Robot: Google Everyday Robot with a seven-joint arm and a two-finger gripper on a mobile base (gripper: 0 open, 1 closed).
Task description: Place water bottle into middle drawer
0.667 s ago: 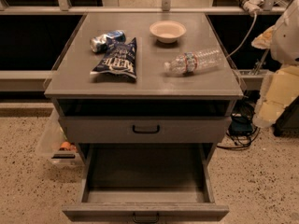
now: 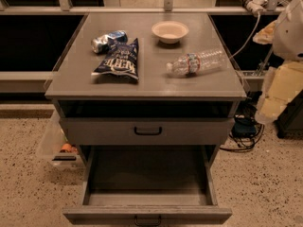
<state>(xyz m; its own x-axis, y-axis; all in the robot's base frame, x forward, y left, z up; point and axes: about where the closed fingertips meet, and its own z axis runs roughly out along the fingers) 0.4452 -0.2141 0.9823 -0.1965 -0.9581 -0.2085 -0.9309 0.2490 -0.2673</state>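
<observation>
The water bottle [image 2: 196,63] lies on its side on the right part of the grey cabinet top [image 2: 147,82], white cap pointing left, red-blue label band near the cap. The middle drawer [image 2: 147,178] is pulled out at the bottom of the view, its dark inside bare, and its black handle [image 2: 147,220] is on the front. My arm stands at the right edge, off the cabinet. Its cream-coloured gripper [image 2: 277,91] hangs beside the cabinet's right side, right of and higher than the bottle, apart from it.
On the top are a dark chip bag [image 2: 118,60], a crushed blue-silver can [image 2: 108,40] and a pale bowl [image 2: 170,31]. A shut grey drawer front [image 2: 147,131] sits above the open one. A clear bin [image 2: 57,148] is on the floor at left, and cables [image 2: 244,136] at right.
</observation>
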